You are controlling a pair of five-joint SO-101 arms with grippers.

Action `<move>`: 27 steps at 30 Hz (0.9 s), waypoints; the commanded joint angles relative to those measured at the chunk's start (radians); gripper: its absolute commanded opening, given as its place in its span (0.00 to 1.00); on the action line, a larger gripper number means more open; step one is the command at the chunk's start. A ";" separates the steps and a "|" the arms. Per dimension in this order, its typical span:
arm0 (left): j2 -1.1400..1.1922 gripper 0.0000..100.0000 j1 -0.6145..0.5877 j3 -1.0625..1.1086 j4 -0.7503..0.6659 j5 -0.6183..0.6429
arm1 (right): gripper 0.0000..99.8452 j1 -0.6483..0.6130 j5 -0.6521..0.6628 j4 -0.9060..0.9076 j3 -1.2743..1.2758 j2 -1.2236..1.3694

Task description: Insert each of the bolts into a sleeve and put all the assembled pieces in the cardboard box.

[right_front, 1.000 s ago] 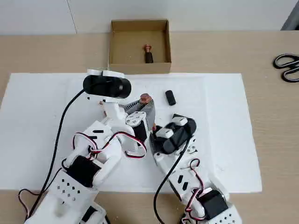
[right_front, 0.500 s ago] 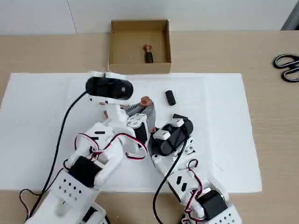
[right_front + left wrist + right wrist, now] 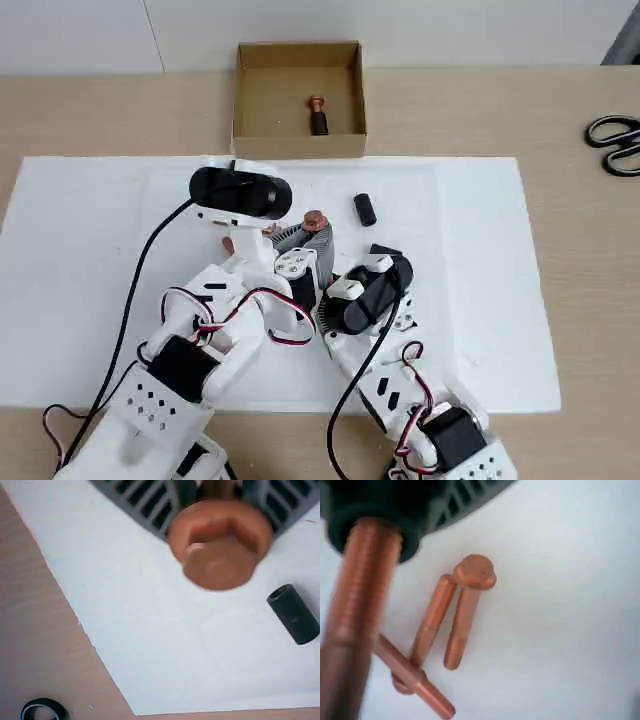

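Tabletop (image 3: 90, 110) of pale wood, its middle covered by a white sheet (image 3: 480, 260).

Item 1: cardboard box (image 3: 252, 100), open-topped, on bare wood just past the sheet's far edge. It contains one assembled piece (image 3: 317, 114), a copper bolt seated in a black sleeve, lying right of the box's centre.

Item 2: loose sleeve (image 3: 365, 209), black, lying on its side on the sheet, near the box and just right of the left hand.

Item 3: left hand (image 3: 308, 236), grey ribbed fingers clenched on a copper bolt (image 3: 220, 545). The flanged hex head stands clear of the fingertips, and the bolt is held above the sheet beside the loose sleeve.

Item 4: right arm (image 3: 370, 290), close alongside the left arm. The right hand (image 3: 323, 300) is largely hidden, but it is clenched on a black sleeve. Its wrist view shows a threaded copper shaft (image 3: 357, 595) running into that sleeve.

Item 5: three loose bolts (image 3: 469, 605), copper, lying together on the sheet, two side by side and one crossing over one of them.

Item 6: scissors (image 3: 615, 140), black-handled, on bare wood at the right edge.
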 commanded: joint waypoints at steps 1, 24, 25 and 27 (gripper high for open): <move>-0.021 0.01 0.000 -0.007 0.020 -0.020 | 0.00 -0.001 -0.014 -0.021 -0.054 -0.018; -0.020 0.01 0.074 0.045 0.091 -0.026 | 0.00 -0.001 -0.014 -0.019 -0.054 -0.018; -0.020 0.01 0.075 0.054 0.091 -0.041 | 0.00 -0.001 -0.014 -0.019 -0.054 -0.018; -0.020 0.01 0.081 0.067 0.091 -0.074 | 0.00 -0.001 -0.014 -0.019 -0.054 -0.018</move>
